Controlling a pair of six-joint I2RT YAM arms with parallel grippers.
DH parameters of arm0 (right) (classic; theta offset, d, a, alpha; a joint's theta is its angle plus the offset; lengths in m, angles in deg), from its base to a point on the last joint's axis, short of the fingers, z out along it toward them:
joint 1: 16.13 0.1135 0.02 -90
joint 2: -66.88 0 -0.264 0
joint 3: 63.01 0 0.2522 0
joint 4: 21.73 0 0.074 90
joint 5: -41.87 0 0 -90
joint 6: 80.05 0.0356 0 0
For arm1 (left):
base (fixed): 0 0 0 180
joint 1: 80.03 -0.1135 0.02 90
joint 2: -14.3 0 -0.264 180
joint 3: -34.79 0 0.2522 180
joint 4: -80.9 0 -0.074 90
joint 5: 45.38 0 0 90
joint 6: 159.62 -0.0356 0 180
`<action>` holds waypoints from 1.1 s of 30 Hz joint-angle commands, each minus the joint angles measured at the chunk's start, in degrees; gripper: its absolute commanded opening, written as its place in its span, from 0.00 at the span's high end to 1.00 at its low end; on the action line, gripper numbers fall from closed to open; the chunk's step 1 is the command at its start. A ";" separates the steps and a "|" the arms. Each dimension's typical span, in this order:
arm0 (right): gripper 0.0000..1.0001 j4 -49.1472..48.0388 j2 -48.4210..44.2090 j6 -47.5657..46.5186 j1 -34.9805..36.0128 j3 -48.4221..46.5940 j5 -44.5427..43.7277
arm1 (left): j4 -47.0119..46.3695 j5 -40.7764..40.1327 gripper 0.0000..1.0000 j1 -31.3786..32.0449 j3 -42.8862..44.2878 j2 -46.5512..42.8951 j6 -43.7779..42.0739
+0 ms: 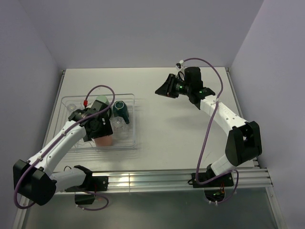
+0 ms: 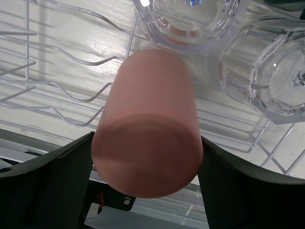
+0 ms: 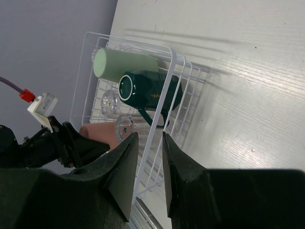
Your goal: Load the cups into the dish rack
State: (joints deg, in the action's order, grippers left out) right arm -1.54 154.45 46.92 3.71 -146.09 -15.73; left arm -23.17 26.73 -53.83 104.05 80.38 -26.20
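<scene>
My left gripper (image 1: pixel 101 129) is letting go of the salmon-pink tumbler (image 2: pixel 150 129), its base towards the wrist camera, over the near part of the dish rack (image 1: pixel 132 142). In the rack lie the pale green tumbler (image 3: pixel 126 64), the dark teal mug (image 3: pixel 147 90) and clear glasses (image 2: pixel 271 71) (image 2: pixel 186 19). A third clear glass (image 1: pixel 71 107) sits at the rack's far left corner. My right gripper (image 1: pixel 159 90) hangs in the air right of the rack, fingers nearly together and empty.
The white rack wires (image 2: pixel 57 95) run under the pink tumbler. The rack's raised rim (image 3: pixel 164 86) faces my right gripper. Grey walls close in the table on three sides, and an aluminium rail (image 1: pixel 167 179) runs along the near edge.
</scene>
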 commanded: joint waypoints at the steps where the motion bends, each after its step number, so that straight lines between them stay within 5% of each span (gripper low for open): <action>1: 0.66 -2.57 -0.03 -0.41 -0.41 0.06 0.56 | 0.05 -0.92 0.12 0.43 -0.05 -1.84 0.97; 10: 0.66 -2.57 -0.29 -0.50 -0.41 0.06 0.47 | 1.02 -0.66 0.12 0.43 2.32 -3.33 1.40; 26: 0.66 -1.95 -0.29 -0.85 -0.41 -0.20 -0.06 | 7.96 -4.69 0.11 0.35 19.45 -3.25 -0.79; 33: 0.66 -0.55 -1.52 -1.64 -0.41 -0.46 -2.07 | -0.53 -2.51 0.01 0.35 23.42 -2.45 -4.92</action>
State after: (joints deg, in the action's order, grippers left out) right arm -1.45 154.45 46.68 3.71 -146.09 -16.10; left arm -18.49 23.77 -53.68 125.47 77.87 -28.30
